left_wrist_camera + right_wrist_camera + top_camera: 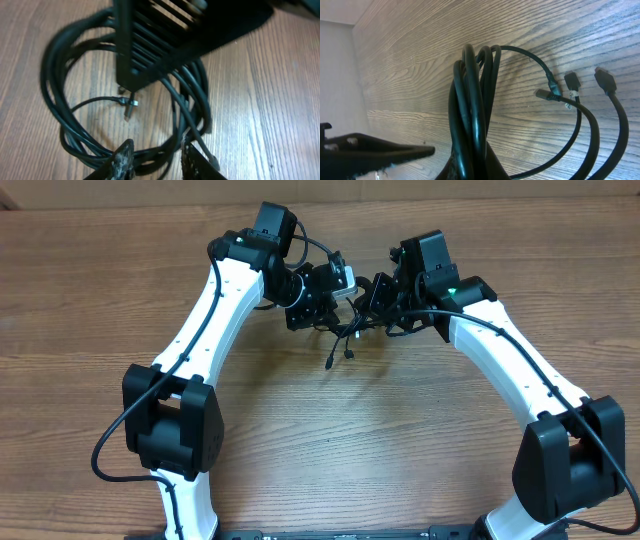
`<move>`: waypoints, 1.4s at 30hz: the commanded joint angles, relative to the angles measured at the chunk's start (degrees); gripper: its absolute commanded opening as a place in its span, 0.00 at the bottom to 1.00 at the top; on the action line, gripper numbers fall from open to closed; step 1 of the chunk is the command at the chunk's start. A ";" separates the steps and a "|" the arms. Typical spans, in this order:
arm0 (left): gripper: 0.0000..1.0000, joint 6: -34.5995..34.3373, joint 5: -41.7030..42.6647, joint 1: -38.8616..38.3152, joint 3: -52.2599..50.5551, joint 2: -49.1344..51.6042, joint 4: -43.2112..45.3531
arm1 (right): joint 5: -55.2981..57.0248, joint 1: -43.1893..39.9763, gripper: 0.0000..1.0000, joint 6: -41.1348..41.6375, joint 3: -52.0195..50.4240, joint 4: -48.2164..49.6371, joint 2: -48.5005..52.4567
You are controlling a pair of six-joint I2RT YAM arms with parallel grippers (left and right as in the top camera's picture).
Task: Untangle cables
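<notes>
Above the table (330, 450), toward twelve o'clock, the left gripper (155, 157) stands part open astride loose strands, the hold of the right gripper (374, 292) cannot be told, and between them the cables (470, 110) form one coiled bundle, untangling judged hardly begun.

Left arm (213, 305) and right arm (512, 365) meet at the bunched cables (343, 338).

Black cables (470, 120), some silver-tipped, over brown wood-grain table (380, 460)
</notes>
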 commanded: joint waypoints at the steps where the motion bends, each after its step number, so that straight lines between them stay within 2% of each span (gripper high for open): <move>1: 0.30 4.52 0.42 0.37 -1.09 -0.07 -1.27 | -0.46 0.13 0.04 -0.42 0.72 0.17 0.11; 7: 0.30 8.37 3.30 0.59 -3.89 -0.07 -0.07 | -0.46 0.13 0.04 -0.39 0.72 -1.18 0.11; 14: 0.27 9.79 7.98 0.61 -10.16 -0.07 5.25 | -0.46 0.13 0.04 -0.37 0.72 -1.57 0.11; 17: 0.15 10.01 10.38 0.59 -11.17 -0.07 6.62 | -0.48 0.13 0.04 -0.37 0.72 -1.60 0.11; 19: 0.04 10.05 10.29 0.59 -11.17 -0.07 6.97 | -0.46 0.11 0.04 -0.37 0.72 -1.60 0.11; 25: 0.04 8.07 10.43 0.68 -11.06 -0.09 6.99 | -0.46 0.11 0.04 -0.42 0.72 -1.90 0.11; 26: 0.04 6.38 10.62 0.70 -10.93 -0.11 7.06 | -0.46 0.11 0.04 -0.42 0.72 -2.03 0.11; 27: 0.04 1.49 10.56 0.79 -10.38 -0.11 7.65 | -0.44 0.11 0.04 -0.46 0.72 -2.36 0.11; 28: 0.04 -9.14 8.76 1.20 -9.77 -0.11 9.55 | -0.39 -0.11 0.04 -0.46 0.72 -2.69 0.11; 29: 0.04 -14.64 7.34 1.42 -9.44 -0.11 10.51 | -0.39 -0.28 0.03 -0.48 0.72 -2.84 0.11; 32: 0.04 -42.93 -5.40 3.37 -7.28 -0.11 12.74 | -0.24 -1.64 0.04 -0.48 0.72 -3.63 0.11; 33: 0.04 -49.81 -8.87 4.28 -6.36 -0.13 12.28 | -0.22 -2.40 0.04 -0.46 0.72 -4.26 0.11; 37: 0.04 -59.67 -13.86 8.52 -4.61 -0.96 11.98 | 0.96 -4.63 0.04 -0.92 0.72 -7.23 0.13; 42: 0.04 -63.78 -12.02 12.37 -4.61 -3.54 12.63 | 5.40 -5.31 0.04 -2.38 0.70 -11.06 0.13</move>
